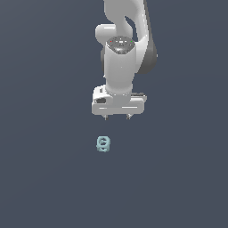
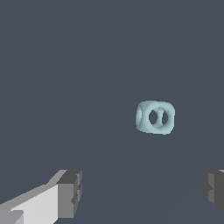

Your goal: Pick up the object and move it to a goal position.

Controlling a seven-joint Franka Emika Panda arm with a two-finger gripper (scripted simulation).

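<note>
Gripper (image 1: 117,117) jaws spread wide, nothing held. Teal-blue openwork piece (image 1: 103,144) lies on the dark floor (image 1: 44,178), apart from the fingertips (image 2: 70,192), not between them, just ahead.

No legible text, label, brand, number or sign appears in either view; arm housing, teal piece and dark background all read as plain and unmarked.
</note>
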